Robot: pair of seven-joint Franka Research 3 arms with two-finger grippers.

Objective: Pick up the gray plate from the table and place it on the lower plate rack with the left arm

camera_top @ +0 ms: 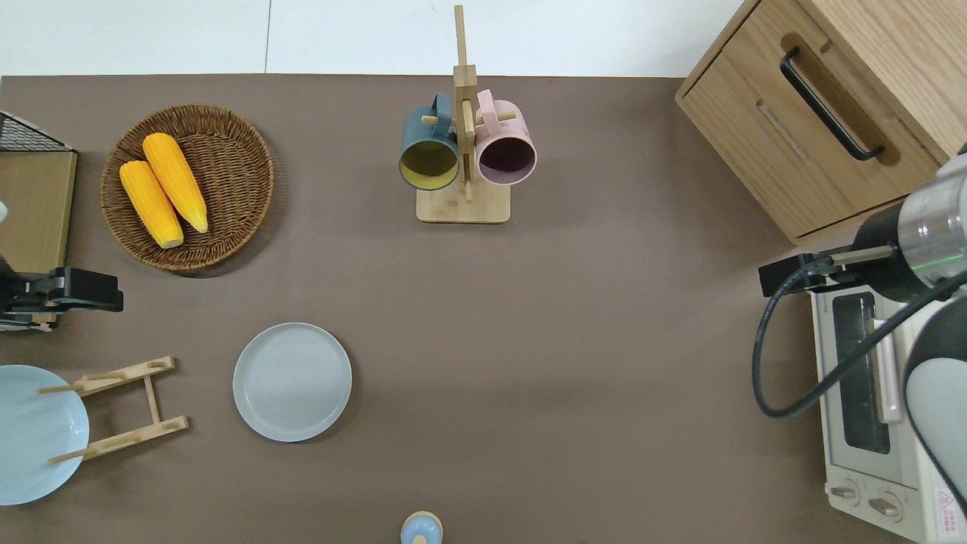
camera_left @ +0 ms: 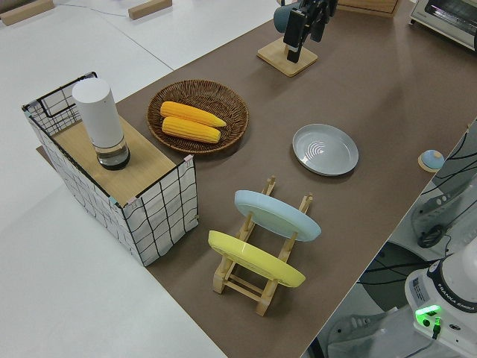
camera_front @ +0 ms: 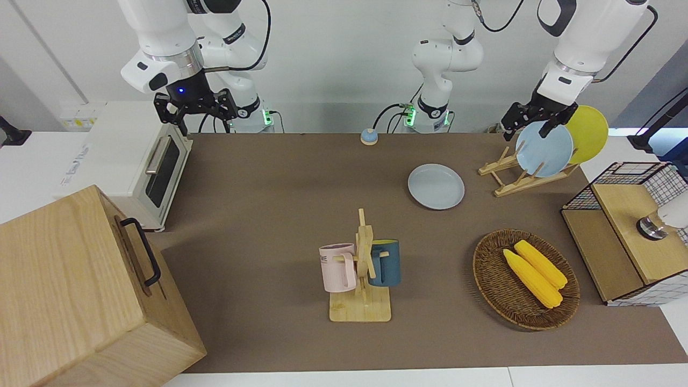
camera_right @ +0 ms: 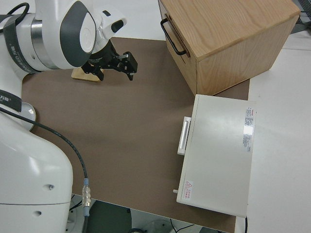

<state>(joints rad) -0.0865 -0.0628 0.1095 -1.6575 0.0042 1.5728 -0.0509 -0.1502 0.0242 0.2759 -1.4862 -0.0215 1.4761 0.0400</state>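
Lying flat mid-frame on the surface point(camera_front: 279, 177), gray plate point(camera_front: 436, 186) is ungrasped; left gripper point(camera_front: 533, 119), upper right above the rack point(camera_front: 516, 174), fingers open; right arm parked.

Lying flat on the brown bench point(camera_top: 589, 317): gray plate point(camera_top: 292, 381), beside the lower plate rack point(camera_top: 121, 408). Also sitting directly on it: wicker basket point(camera_top: 227, 151), mug stand point(camera_top: 463, 204), wooden cabinet point(camera_top: 823, 113).

The gray plate point(camera_front: 436, 186) lies flat on the table point(camera_front: 269, 204), right of centre. At upper right, the left gripper point(camera_front: 529, 127) hangs by the lower plate rack point(camera_front: 524, 174), which holds a light blue plate point(camera_front: 544, 149) and a yellow plate point(camera_front: 590, 131).
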